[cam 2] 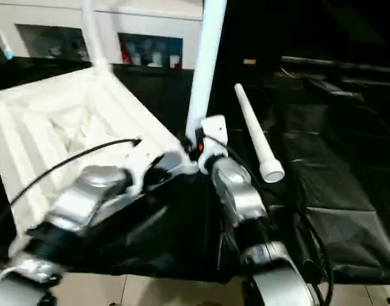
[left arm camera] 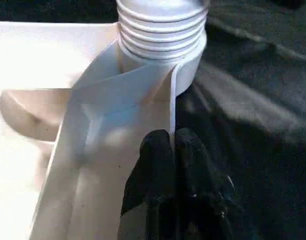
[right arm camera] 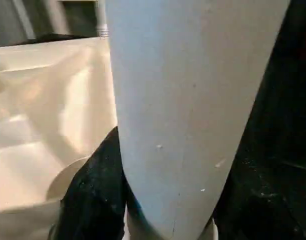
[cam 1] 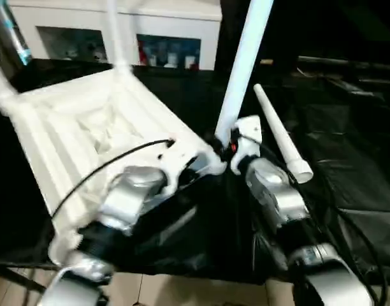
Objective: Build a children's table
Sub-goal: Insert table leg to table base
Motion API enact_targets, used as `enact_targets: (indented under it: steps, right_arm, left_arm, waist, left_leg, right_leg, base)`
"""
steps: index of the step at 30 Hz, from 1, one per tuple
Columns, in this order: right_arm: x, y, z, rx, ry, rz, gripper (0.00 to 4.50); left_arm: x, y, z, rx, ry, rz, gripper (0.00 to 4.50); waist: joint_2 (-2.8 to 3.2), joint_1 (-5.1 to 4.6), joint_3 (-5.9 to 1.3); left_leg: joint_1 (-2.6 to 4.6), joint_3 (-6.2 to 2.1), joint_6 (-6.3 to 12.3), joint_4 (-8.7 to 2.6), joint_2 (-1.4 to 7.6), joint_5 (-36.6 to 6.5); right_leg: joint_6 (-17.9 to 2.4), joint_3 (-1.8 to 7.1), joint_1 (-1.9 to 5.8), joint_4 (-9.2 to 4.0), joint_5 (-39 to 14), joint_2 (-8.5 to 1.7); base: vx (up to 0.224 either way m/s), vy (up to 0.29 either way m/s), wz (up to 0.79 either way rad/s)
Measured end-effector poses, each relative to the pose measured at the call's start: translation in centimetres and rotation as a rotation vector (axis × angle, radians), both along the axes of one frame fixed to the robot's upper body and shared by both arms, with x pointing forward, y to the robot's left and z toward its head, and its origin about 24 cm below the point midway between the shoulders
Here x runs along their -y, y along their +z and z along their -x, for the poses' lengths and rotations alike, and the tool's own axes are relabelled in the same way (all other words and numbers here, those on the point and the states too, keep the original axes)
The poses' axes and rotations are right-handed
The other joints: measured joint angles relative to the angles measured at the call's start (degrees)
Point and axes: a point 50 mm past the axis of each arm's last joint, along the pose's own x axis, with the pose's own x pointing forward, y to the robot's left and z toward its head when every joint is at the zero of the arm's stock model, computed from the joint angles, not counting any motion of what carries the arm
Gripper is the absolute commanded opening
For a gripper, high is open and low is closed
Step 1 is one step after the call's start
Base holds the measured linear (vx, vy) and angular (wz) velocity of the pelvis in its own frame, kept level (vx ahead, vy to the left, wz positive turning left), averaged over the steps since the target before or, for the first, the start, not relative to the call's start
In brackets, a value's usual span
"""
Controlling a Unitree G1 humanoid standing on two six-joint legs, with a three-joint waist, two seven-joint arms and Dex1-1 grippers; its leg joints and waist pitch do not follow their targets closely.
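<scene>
The right hand point(right arm camera: 168, 210) is clamped around a white leg point(cam 1: 245, 64) standing upright in the near corner socket point(left arm camera: 163, 45) of the inverted tabletop point(cam 1: 80, 134). The left hand point(left arm camera: 173, 175) is pinched closed on the tabletop's rim beside that socket. A loose leg point(cam 1: 281, 137) lies on the black-draped counter point(cam 1: 348, 159) nearby.

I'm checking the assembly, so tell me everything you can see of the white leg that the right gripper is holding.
The long round white plastic leg stands nearly upright, leaning slightly, at the near right corner of the upside-down white plastic table top. It tapers, runs up out of the picture, and looks smooth and matte. Its lower end carries a ribbed screw thread sitting at the rounded corner socket, not fully sunk. The right gripper clasps it low down, black fingers on either side.
</scene>
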Motion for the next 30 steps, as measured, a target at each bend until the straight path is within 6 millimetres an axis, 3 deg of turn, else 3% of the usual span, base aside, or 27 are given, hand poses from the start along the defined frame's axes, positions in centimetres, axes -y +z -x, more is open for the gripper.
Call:
enact_targets:
  steps: [6, 19, 20, 23, 25, 30]
  right_arm:
    - [-0.7, 0.3, -0.6, -0.008, -0.027, 0.016, 1.86]
    - [-1.4, 0.6, -0.9, -0.012, -0.006, 0.029, 1.86]
    - [-1.4, 0.7, -0.9, -0.012, -0.004, 0.028, 2.21]
    - [-1.4, 0.7, -0.9, -0.012, 0.012, 0.019, 2.59]
    - [-1.2, -0.2, -0.7, -0.047, 0.017, 0.024, 2.67]
    - [-0.6, -0.1, -0.4, -0.019, 0.072, -0.009, 3.14]
  left_arm:
    - [0.7, 0.1, 0.0, -0.003, 0.044, -0.012, 0.00]
    - [0.3, 0.3, 0.0, -0.004, 0.066, -0.032, 0.00]
    - [0.3, 0.4, 0.0, -0.004, 0.066, -0.032, 0.00]
    - [0.1, 0.4, 0.0, -0.001, 0.060, -0.034, 0.00]
    - [0.1, 0.6, 0.0, 0.009, 0.046, -0.029, 0.00]
    - [-0.3, 0.8, 0.1, 0.035, -0.007, -0.012, 0.00]
  waist:
    - [-0.23, -0.26, -0.35]
    - [-0.12, -0.54, -0.46]
    - [-0.12, -0.54, -0.46]
    - [-0.10, -0.57, -0.44]
    - [-0.03, -0.39, -0.39]
    - [0.29, -0.21, -0.16]
  left_leg:
    - [0.12, 0.00, -0.05, -0.38, 0.00, -0.02]
    - [0.28, -0.03, -0.26, -0.71, 0.01, -0.14]
    - [0.28, -0.03, -0.26, -0.72, 0.01, -0.14]
    - [0.25, -0.03, -0.26, -0.73, 0.01, -0.14]
    - [0.20, -0.03, -0.26, -0.77, 0.01, -0.14]
    - [0.03, -0.01, -0.25, -0.95, 0.02, -0.13]
  right_leg:
    - [-0.24, -0.01, 0.07, 0.00, 0.17, 0.03]
    - [-0.06, 0.00, -0.11, -0.06, 0.06, 0.10]
    - [-0.06, -0.01, -0.11, -0.07, 0.07, 0.10]
    - [-0.07, 0.00, -0.16, -0.08, 0.07, 0.10]
    - [-0.13, -0.01, -0.24, -0.13, 0.10, 0.10]
    - [-0.40, -0.03, -0.36, -0.35, 0.34, 0.13]
  base:
    - [0.000, 0.000, 0.00]
    - [0.000, 0.000, 0.00]
    - [0.000, 0.000, 0.00]
    - [0.000, 0.000, 0.00]
    - [0.000, 0.000, 0.00]
    - [0.000, 0.000, 0.00]
